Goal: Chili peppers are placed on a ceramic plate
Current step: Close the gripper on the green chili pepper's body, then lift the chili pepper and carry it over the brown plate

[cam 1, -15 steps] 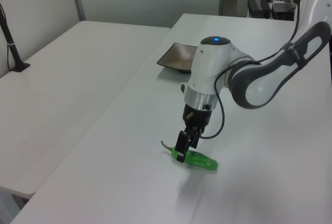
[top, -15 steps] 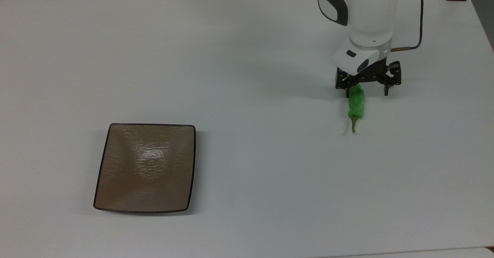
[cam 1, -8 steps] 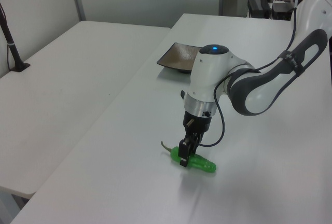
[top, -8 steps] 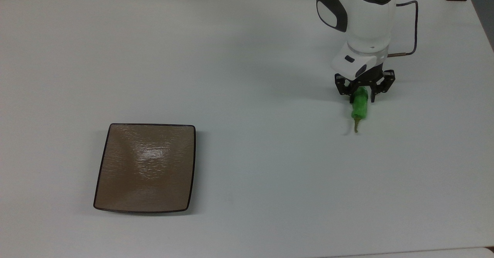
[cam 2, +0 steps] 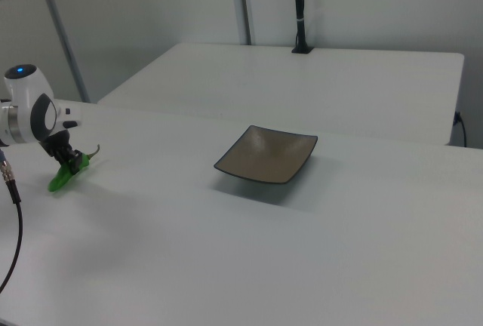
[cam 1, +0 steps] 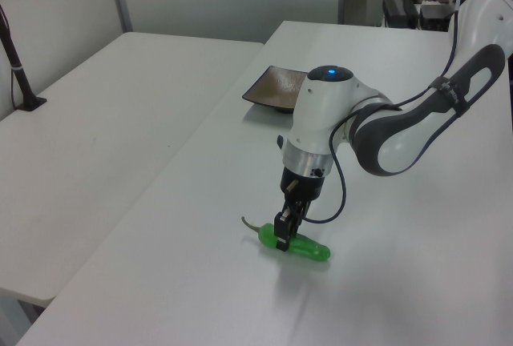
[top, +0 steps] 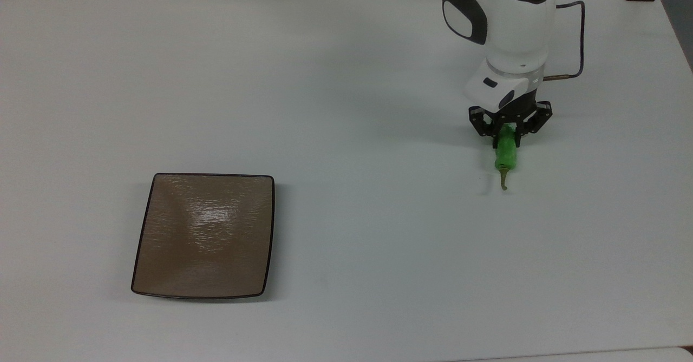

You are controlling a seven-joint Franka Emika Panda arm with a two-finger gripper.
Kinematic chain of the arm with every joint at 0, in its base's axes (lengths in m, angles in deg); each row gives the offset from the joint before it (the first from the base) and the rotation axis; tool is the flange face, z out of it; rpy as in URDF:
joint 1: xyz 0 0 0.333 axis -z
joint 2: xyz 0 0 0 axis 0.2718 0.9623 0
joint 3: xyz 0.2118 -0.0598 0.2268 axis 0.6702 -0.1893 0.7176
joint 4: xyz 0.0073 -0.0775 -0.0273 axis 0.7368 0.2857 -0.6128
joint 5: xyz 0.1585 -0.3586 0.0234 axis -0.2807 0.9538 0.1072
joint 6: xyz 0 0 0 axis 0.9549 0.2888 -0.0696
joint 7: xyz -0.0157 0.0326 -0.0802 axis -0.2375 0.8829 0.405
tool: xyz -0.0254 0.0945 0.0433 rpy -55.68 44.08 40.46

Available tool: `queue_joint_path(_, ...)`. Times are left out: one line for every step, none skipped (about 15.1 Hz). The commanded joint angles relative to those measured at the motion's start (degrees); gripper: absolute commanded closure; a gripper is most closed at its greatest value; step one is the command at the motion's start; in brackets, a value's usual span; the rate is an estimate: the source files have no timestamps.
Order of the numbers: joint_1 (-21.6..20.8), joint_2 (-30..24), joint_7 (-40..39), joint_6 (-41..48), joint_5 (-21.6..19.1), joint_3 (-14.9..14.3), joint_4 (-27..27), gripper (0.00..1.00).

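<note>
The black two-finger gripper [top: 506,130] on the white robot arm [cam 1: 377,126] has squeezed in. A second ago the jaws stood wide on both sides of the bright green, wrinkly chili pepper [top: 505,153]. Now they are clamped on the pepper's fat middle. In the left view the gripper [cam 1: 282,232] comes down at a slant onto the pepper [cam 1: 295,243].

The pepper has turned a bit, too. Its little brown stem [top: 503,179] now points more toward the bottom of the top view. It looks like the pepper is just coming off the white table [top: 346,107], but I can't be sure.

The square, shiny brown ceramic plate [top: 206,236] has not moved. It sits well apart from the pepper, far over on the top view's left, with nothing on it. In the right view the plate [cam 2: 268,153] is far to the right of the pepper [cam 2: 66,174].

So the grab looks done. I think lifting comes next, then a long carry over to the plate.
</note>
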Motion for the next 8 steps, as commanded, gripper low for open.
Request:
queue_joint_path(0.9, -2.7, -1.5, 6.3, 4.0, -0.6, -0.2, 0.89)
queue_joint_path(1.4, -3.8, -3.3, 8.4, 4.7, -0.6, -0.2, 0.89)
queue_joint_path(1.6, -4.9, -7.0, 11.5, 4.8, -0.6, -0.2, 0.89)
queue_joint_path(1.9, -5.5, -9.5, 13.4, 4.9, -0.8, -0.2, 0.89)
queue_joint_path(2.2, -6.0, -12.2, 14.8, 4.9, -1.8, -0.2, 0.89)
queue_joint_path(2.3, -6.5, -14.5, 16.3, 4.9, -3.0, -0.2, 0.89)
queue_joint_path(2.3, -7.2, -17.1, 17.9, 4.9, -4.4, -0.2, 0.89)
queue_joint_path(2.3, -7.4, -19.6, 19.0, 4.8, -6.1, -0.3, 0.89)
